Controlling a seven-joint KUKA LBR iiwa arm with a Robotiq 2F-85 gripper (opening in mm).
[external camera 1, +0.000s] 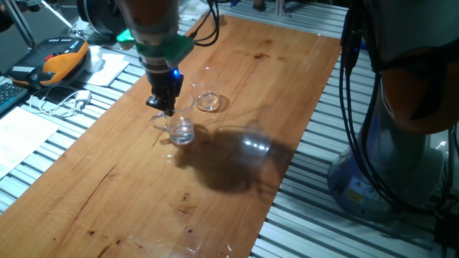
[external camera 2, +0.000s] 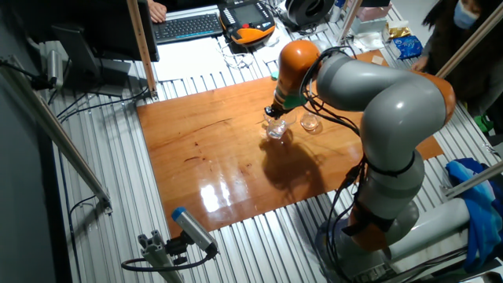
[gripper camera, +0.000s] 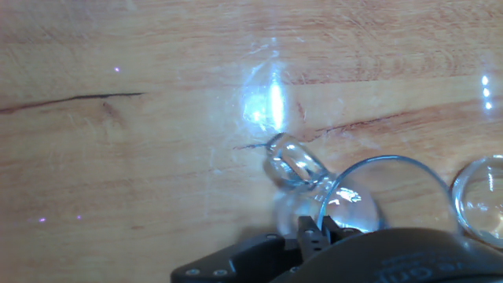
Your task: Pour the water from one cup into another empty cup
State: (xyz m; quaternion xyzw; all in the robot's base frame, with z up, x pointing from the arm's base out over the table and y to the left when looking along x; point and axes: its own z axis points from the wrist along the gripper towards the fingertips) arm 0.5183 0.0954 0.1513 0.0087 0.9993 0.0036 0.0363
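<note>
right under my camera, my gripper [gripper camera: 318, 234] sits at the rim of the mug [gripper camera: 377, 196], fingers drawn narrow; they pinch the glass wall and look close together at the rim edge. the looped handle [gripper camera: 295, 161] sticks out toward the upper left in the hand view, untouched. the mug hangs upright just above the wooden table [external camera 1: 237, 86], base down, so nothing has been tipped. the water is hard to make out; there's a glint low in the glass in one fixed view, a small amount at most.

just beside it, a little farther out, the tumbler [external camera 1: 209, 101] stands upright and apart from the mug, and it looks empty. so by my reckoning: approach done, grasp done, lift under way, carry and pour left.

farther off, past the table edge, an orange and black handheld pendant [external camera 1: 61, 57] and a keyboard [external camera 2: 189, 26] lie on the slatted bench. writing? none i can read: no label on either glass, and the pendant's markings are too small.
</note>
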